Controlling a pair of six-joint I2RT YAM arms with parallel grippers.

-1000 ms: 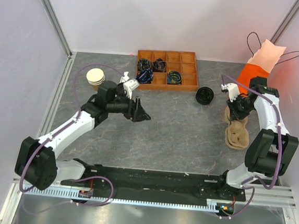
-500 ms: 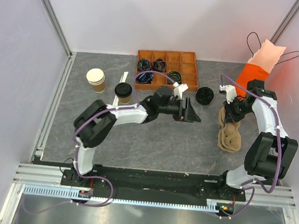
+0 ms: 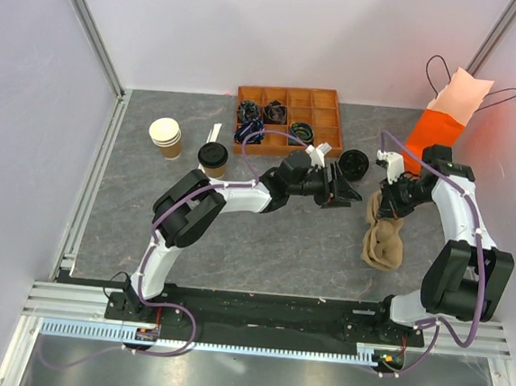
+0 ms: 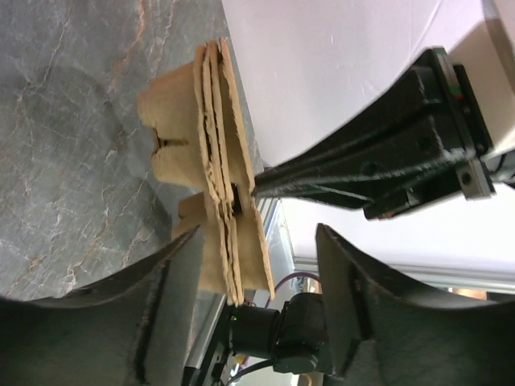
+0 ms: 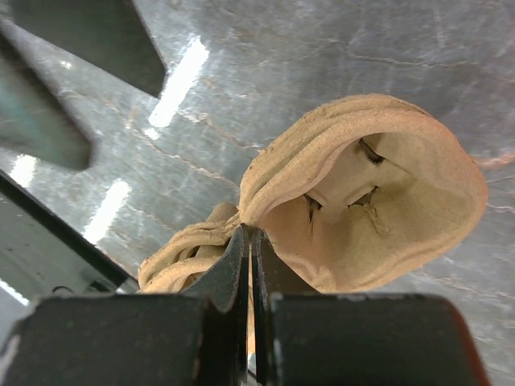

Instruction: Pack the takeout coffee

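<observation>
The takeout coffee (image 3: 212, 158), a tan cup with a black lid, stands on the table left of centre, apart from both grippers. My right gripper (image 3: 387, 196) is shut on the rim of a stack of tan pulp cup carriers (image 3: 382, 242), which hangs from it; the pinch shows in the right wrist view (image 5: 250, 241) on the carriers (image 5: 378, 201). My left gripper (image 3: 349, 196) is open just left of that stack. In the left wrist view its fingers (image 4: 346, 314) frame the carriers (image 4: 216, 173) ahead, with nothing between them.
A stack of lidless paper cups (image 3: 164, 137) stands at the left. An orange compartment tray (image 3: 325, 99) with dark items sits at the back. A loose black lid (image 3: 353, 164) lies right of it. An orange paper bag (image 3: 441, 119) stands at the back right.
My left arm swung from the cups at the left across to the carriers, and its jaws narrowed a little. My right gripper carried the carriers leftward.
</observation>
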